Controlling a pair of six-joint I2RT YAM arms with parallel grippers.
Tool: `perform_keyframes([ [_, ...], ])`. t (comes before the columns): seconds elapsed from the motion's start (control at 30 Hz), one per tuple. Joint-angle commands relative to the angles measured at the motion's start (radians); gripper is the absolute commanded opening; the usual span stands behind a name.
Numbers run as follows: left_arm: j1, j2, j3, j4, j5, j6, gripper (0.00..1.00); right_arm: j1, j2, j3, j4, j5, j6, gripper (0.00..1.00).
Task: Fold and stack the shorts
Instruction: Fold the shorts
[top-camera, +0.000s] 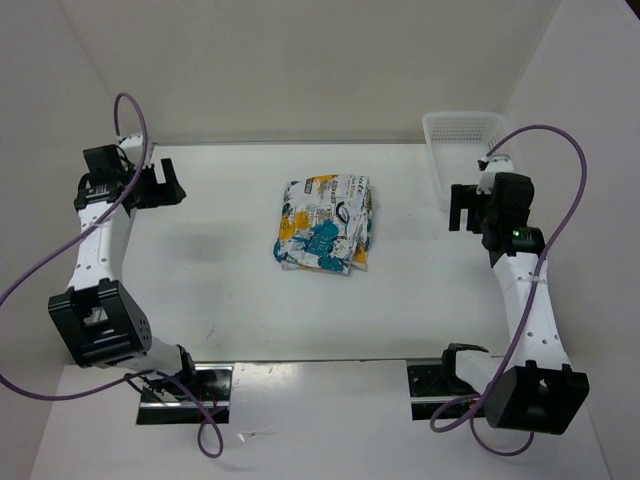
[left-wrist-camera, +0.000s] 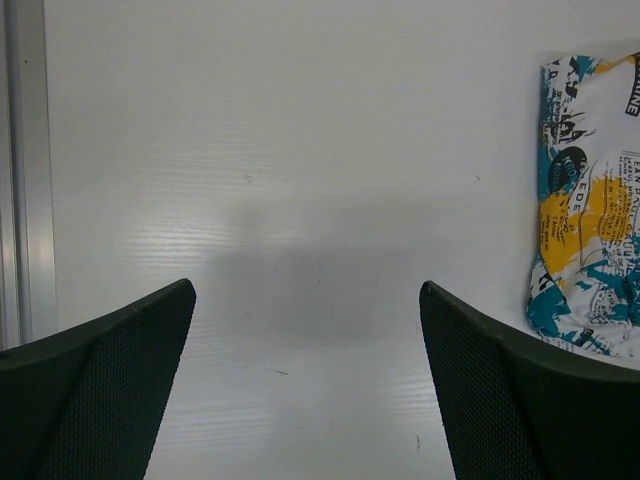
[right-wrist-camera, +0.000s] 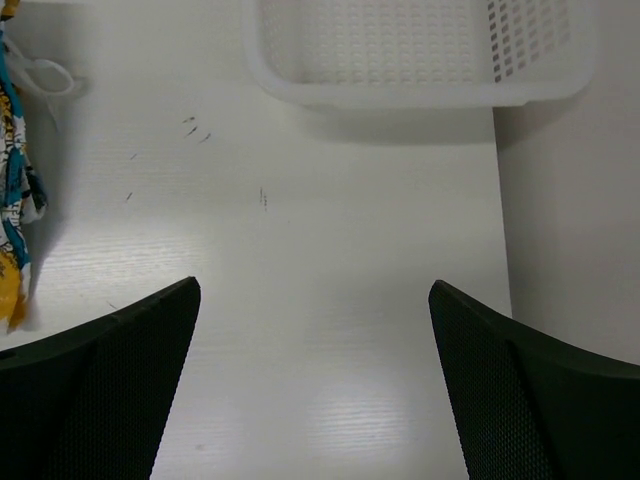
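**Q:** Where are the shorts?

**A:** The shorts (top-camera: 323, 223), white fabric with a busy print of teal, yellow-orange patches and black line graphics, lie folded into a compact, roughly rectangular bundle. They sit near the middle of the white table (top-camera: 220, 290), a little toward the far side. Layered edges show along the bundle's near side. Nothing touches them.

**Q:** What is the left arm doing?

**A:** The left gripper (top-camera: 160, 182) hangs over the far left part of the table, well apart from the shorts. In its wrist view the two dark fingers (left-wrist-camera: 110, 380) are spread wide, with only bare tabletop between them. The edge of the printed bundle shows at the right side of that view.

**Q:** And the right arm?

**A:** The right gripper (top-camera: 458, 207) is on the opposite side, also well apart from the shorts. Its fingers (right-wrist-camera: 520, 390) are likewise spread wide and hold nothing. A white plastic mesh basket (top-camera: 437, 150) stands in the far right corner of the table, near this gripper but not touching it. In the right wrist view it lies ahead of the fingertips. A sliver of the shorts shows at that view's left edge.

**Q:** Anything else?

**A:** A purple cable (top-camera: 130, 110) loops off each arm.
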Motion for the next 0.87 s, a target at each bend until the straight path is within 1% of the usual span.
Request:
perform_keyframes([
  [0.0,0.015,-0.056,0.007,0.051,0.039,0.005,1.00,0.020,-0.066,-0.005,-0.008,0.155,0.075,1.00],
  [0.13,0.035,-0.067,-0.013,0.060,0.048,0.005,1.00,0.020,-0.107,-0.025,0.014,0.145,0.084,1.00],
  [0.3,0.058,-0.086,-0.013,0.060,0.059,0.005,1.00,0.029,-0.117,-0.056,0.014,0.119,0.084,1.00],
  [0.83,0.058,-0.095,-0.042,0.060,0.077,0.005,1.00,0.029,-0.126,-0.093,0.032,0.090,0.063,1.00],
])
